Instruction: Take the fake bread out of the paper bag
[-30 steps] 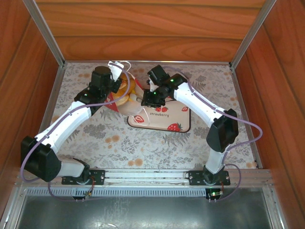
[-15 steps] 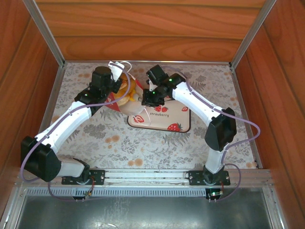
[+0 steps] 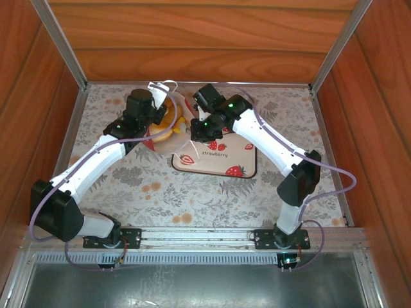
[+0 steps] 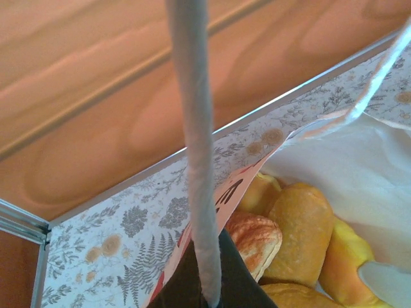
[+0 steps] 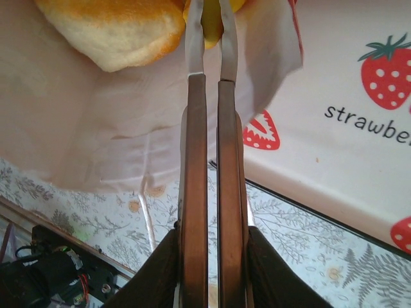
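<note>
The paper bag (image 3: 168, 145) stands upright at the back of the table, mouth facing up, with orange fake bread (image 3: 164, 126) showing inside. My left gripper (image 3: 156, 117) is shut on the bag's rim; in the left wrist view its dark finger (image 4: 205, 285) pinches the red-printed edge behind a white cord handle (image 4: 196, 128). Several golden rolls (image 4: 302, 231) fill the bag's white inside (image 4: 347, 160). My right gripper (image 3: 192, 128) reaches into the mouth. Its fingers (image 5: 196, 128) stand almost together, the tips (image 5: 210, 13) closed on a yellow piece (image 5: 239, 5) beside a pale roll (image 5: 115, 32).
The flat strawberry-print tray (image 3: 228, 157) lies right of the bag, under my right wrist (image 5: 359, 160). Wooden walls with metal rails (image 3: 192, 82) close in the back and sides. Floral table cover (image 3: 192, 192) stretches toward the arm bases.
My right gripper has risen a little and closed further at the bag's mouth. The left gripper stayed in place on the rim, and the bag is open about as wide as before.
</note>
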{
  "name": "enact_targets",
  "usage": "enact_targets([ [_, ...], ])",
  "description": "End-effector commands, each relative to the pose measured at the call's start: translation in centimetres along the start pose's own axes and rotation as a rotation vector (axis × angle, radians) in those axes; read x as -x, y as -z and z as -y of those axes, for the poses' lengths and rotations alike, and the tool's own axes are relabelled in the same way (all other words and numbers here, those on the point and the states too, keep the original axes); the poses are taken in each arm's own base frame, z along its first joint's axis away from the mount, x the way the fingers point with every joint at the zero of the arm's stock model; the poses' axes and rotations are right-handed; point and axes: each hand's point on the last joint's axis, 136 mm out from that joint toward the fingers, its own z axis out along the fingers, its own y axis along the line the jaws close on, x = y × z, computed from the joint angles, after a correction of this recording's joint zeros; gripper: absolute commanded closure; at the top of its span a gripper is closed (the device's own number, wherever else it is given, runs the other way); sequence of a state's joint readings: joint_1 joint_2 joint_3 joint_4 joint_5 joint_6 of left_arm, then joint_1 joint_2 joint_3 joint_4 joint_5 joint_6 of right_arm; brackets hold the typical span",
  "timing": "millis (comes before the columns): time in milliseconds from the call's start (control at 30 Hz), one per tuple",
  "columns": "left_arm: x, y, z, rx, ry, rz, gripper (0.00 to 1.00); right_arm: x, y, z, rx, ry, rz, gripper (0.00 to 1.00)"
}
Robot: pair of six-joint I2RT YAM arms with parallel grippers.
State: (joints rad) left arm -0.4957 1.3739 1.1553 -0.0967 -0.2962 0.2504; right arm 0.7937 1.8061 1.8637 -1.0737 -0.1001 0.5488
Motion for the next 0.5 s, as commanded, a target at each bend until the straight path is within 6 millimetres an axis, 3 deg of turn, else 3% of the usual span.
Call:
enact_targets([
  [0, 2.4, 0.3, -0.8, 0.038, 0.044, 0.059, 1.0, -0.1, 4.6, -0.9, 0.01, 0.063, 0.083, 0.88],
  [167, 2.4, 0.2, -1.0, 0.05, 0.048, 0.056, 1.0, -0.8, 6.4, -0.7, 0.007, 0.077, 0.1, 0.88],
  [200, 2.4, 0.2, -1.0, 0.053, 0.049, 0.057, 1.0, -1.0, 7.8, -0.9, 0.021, 0.084, 0.128, 0.88],
  [467, 2.5, 0.0, -2.0, 0.107, 0.071, 0.043, 1.0, -2.7, 11.7, -1.2, 0.079, 0.111, 0.179, 0.88],
])
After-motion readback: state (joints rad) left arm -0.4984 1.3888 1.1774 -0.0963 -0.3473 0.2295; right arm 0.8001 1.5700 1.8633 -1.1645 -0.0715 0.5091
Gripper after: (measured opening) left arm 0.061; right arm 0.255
